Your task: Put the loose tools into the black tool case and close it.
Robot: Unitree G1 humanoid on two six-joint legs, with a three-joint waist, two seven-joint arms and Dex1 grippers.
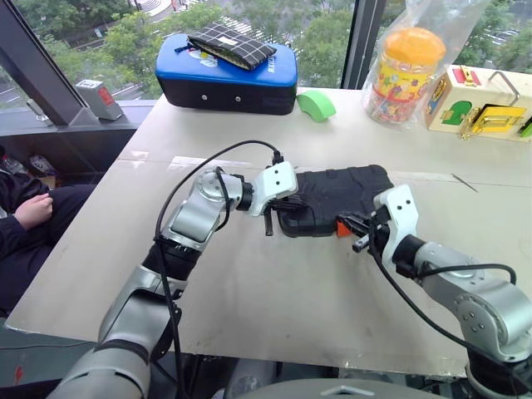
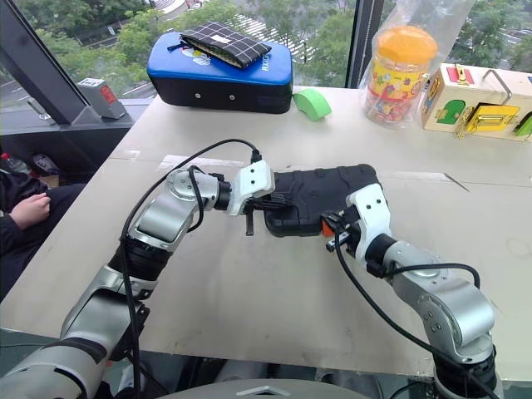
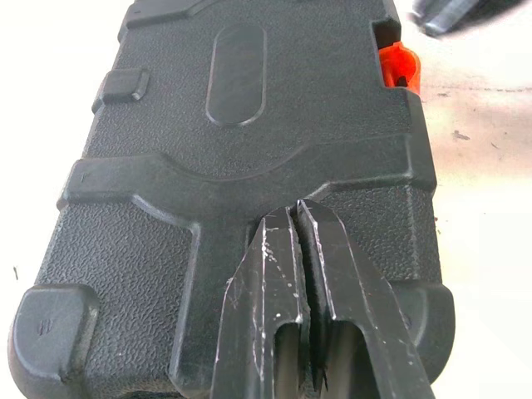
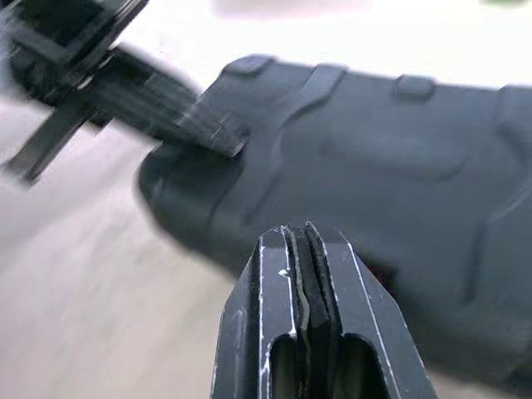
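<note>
Here, the black tool case lies shut mid-frame; the closed left gripper presses its lid, the closed right gripper holds nothing beside its orange latch.

matt pebbled plastic tool case, smooth table

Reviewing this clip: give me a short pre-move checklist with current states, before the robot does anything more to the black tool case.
1. Lid of the black tool case down: ok, it lies flat and closed on the table.
2. Orange latch fastened: cannot tell.
3. Loose tools left on the table: ok, none seen.
4. Left gripper empty: ok, jaws shut, tips resting on the lid.
5. Right gripper empty: ok, jaws shut, beside the latch edge.
6. Blue-topped case and green object clear of the arms: ok.
</note>
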